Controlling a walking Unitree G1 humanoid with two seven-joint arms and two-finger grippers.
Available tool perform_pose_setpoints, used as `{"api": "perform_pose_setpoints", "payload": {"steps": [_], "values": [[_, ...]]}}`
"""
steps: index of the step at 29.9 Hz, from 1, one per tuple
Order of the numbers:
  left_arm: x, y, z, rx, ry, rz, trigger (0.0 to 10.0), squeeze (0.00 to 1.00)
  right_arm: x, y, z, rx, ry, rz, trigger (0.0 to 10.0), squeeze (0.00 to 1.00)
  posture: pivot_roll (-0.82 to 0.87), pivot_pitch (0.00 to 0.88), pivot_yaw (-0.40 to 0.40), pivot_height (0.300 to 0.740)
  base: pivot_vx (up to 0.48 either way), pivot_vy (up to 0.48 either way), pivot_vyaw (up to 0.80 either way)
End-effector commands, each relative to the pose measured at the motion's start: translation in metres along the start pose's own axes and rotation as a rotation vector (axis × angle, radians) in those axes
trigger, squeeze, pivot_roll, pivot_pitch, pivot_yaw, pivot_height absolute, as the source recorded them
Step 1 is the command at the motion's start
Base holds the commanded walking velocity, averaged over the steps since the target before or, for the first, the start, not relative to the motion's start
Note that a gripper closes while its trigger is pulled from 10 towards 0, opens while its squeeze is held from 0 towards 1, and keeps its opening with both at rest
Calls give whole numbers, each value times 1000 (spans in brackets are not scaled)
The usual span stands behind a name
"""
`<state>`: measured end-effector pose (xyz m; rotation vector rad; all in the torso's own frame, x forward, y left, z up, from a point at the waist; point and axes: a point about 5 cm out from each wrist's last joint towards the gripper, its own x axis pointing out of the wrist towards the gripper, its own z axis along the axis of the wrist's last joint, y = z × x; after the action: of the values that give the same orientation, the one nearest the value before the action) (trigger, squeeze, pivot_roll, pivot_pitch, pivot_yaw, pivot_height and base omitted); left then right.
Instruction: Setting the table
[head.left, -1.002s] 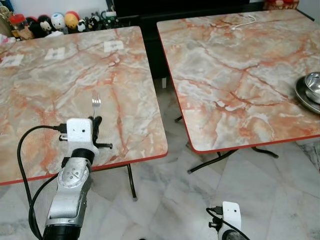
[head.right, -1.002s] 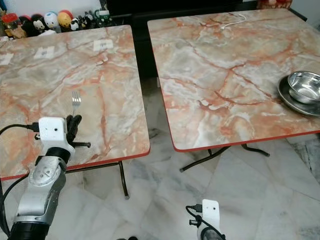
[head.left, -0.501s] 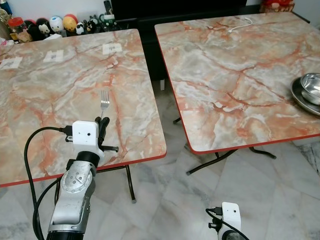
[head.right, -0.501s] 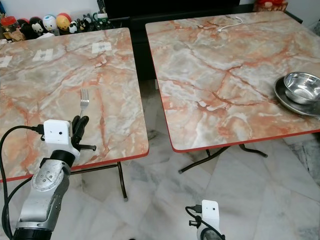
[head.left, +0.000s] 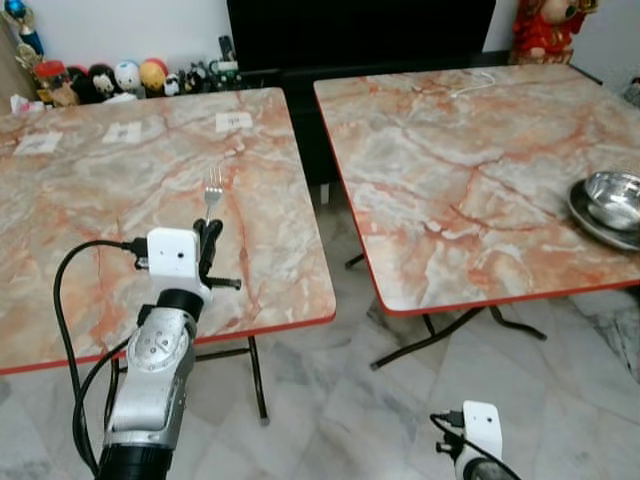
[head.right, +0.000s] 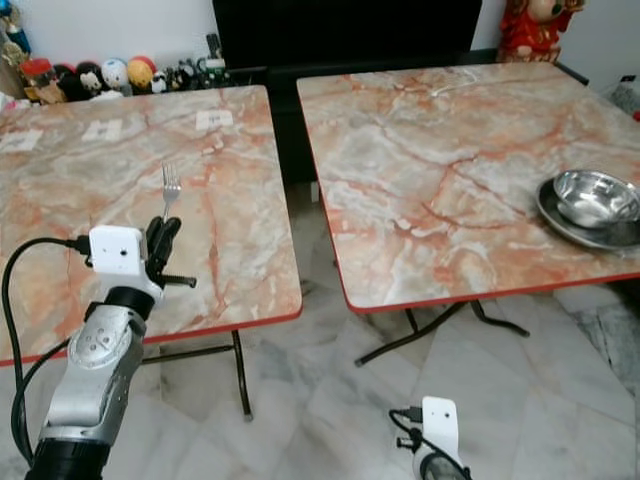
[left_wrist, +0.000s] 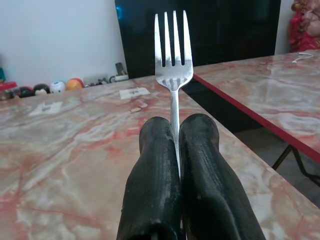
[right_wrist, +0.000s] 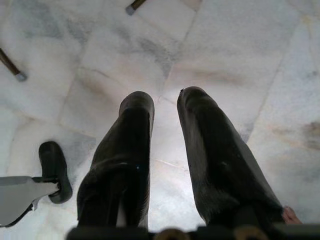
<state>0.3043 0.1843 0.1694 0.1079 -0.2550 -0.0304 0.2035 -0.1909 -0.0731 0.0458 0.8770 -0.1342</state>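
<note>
The left pincer (head.left: 209, 232), closed on a slim silver metal fork (left_wrist: 173, 55) above the marble-patterned tabletop (head.left: 90, 200), grips only its thin handle, so it could slip.

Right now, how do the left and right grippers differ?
The left gripper is raised over the left table, shut on an upright fork; the right gripper hangs low over the floor, open and holding nothing. Both have two long black fingers.
</note>
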Motion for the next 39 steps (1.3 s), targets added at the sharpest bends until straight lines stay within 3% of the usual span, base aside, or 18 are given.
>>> {"api": "perform_pose_setpoints", "payload": {"steps": [1,9,22,39], "values": [[1,2,-2,22,5,6,10000,0,-1,0,-5,-11,21,-4,10000,0,26,3,3,740,0,-416,0],[0,-1,-3,18,11,3,10000,0,-1,-1,-7,6,24,-9,10000,0,30,15,7,740,0,-468,763],[-3,-4,-6,25,34,-1,10000,0,-3,-15,-12,2,40,-18,10000,0,31,33,6,740,0,-469,0],[-3,-3,-5,35,31,-6,10000,0,-1,5,-6,17,22,4,10000,0,33,40,16,740,0,-469,97]]}}
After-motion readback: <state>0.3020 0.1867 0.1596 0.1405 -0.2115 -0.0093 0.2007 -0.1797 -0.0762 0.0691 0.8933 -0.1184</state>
